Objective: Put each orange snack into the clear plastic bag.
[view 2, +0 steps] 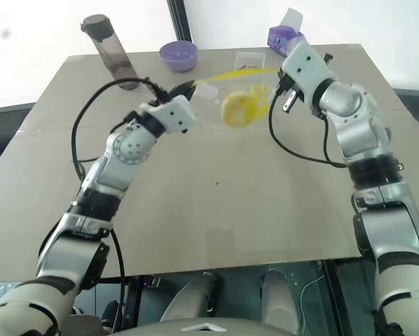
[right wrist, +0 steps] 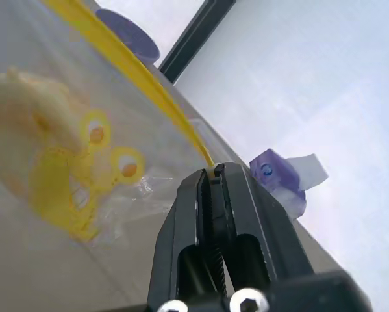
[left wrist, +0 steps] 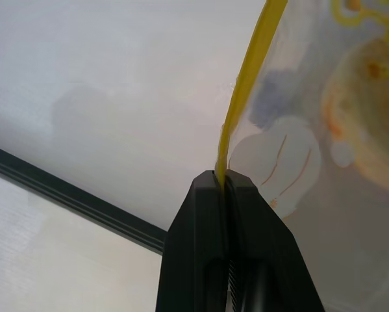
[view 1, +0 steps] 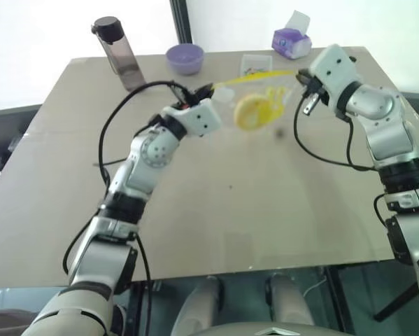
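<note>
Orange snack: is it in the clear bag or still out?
In. The orange snack hangs inside the clear plastic bag, held up off the table by its yellow strip.

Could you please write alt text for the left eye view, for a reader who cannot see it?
Both grippers, left and right, hold the clear plastic bag stretched by its yellow strip above the table, the orange snack inside. Behind stand a bottle, purple bowl and tissue pack.

A: Arm pose?
B: Both arms reach forward over the table, raised, forearms angling inward toward each other.
A: Grippers?
B: Left gripper (left wrist: 221,177) pinched tight on the bag's yellow strip; right gripper (right wrist: 213,170) likewise clamped on that strip's other end.
</note>
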Robot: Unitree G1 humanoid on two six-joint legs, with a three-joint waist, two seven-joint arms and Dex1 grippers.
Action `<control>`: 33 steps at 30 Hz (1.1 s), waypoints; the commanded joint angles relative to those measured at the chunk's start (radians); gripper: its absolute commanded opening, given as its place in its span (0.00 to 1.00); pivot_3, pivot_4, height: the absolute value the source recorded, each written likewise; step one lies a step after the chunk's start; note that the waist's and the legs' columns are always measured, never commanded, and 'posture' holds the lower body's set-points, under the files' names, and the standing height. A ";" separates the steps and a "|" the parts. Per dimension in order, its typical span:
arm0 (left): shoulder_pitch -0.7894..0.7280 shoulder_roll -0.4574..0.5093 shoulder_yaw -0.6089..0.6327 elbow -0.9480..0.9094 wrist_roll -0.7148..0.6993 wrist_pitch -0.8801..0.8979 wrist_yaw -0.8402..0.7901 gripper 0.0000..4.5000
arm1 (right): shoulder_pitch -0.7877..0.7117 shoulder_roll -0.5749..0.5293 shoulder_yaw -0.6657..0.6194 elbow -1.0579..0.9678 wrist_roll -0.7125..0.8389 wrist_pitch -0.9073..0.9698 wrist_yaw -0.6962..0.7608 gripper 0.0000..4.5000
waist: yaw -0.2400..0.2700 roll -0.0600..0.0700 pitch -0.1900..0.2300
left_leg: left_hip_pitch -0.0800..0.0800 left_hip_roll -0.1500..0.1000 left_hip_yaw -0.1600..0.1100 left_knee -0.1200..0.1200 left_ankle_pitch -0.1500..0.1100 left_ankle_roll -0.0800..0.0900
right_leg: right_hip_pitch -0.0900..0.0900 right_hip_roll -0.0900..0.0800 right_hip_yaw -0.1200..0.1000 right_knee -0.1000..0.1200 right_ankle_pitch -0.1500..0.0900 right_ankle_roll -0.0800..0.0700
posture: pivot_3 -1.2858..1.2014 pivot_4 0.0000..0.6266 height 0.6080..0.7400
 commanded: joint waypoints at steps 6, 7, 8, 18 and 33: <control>0.293 0.020 0.000 -0.248 -0.093 0.012 -0.130 0.00 | 0.299 -0.055 0.002 -0.351 0.077 0.120 0.197 0.03 | -0.007 0.001 0.000 | -0.001 0.000 0.001 -0.002 0.000 0.001 | -0.002 0.000 0.001 0.000 0.000 0.000 | 0.52 0.24 1.00; 0.354 0.024 0.006 -0.303 -0.125 0.056 -0.171 0.00 | 0.356 -0.064 0.004 -0.417 0.085 0.152 0.223 0.03 | -0.007 0.001 0.000 | -0.003 0.000 0.002 -0.001 0.000 0.001 | -0.005 0.000 0.002 0.002 0.000 0.000 | 0.52 0.24 1.00; 0.405 0.029 0.013 -0.350 -0.148 0.086 -0.202 0.00 | 0.405 -0.075 0.005 -0.474 0.093 0.181 0.248 0.03 | -0.007 0.001 0.000 | -0.004 0.000 0.001 0.000 0.000 0.001 | -0.006 0.000 0.002 0.003 0.000 0.000 | 0.52 0.24 1.00; 0.740 0.068 0.053 -0.635 -0.230 0.279 -0.329 0.14 | 0.728 -0.132 -0.033 -0.789 0.132 0.383 0.287 0.24 | 0.009 0.002 0.000 | 0.006 0.001 0.004 0.006 -0.003 0.005 | 0.002 0.001 0.004 0.011 0.000 0.000 | 0.52 0.24 1.00; 0.998 -0.071 0.264 -0.976 -0.660 0.736 -0.344 0.96 | 0.854 -0.135 -0.334 -0.722 0.501 0.473 0.386 0.70 | 0.013 0.002 0.000 | 0.008 0.004 0.003 0.003 -0.005 0.007 | 0.008 0.001 0.002 0.002 0.000 0.000 | 0.52 0.24 1.00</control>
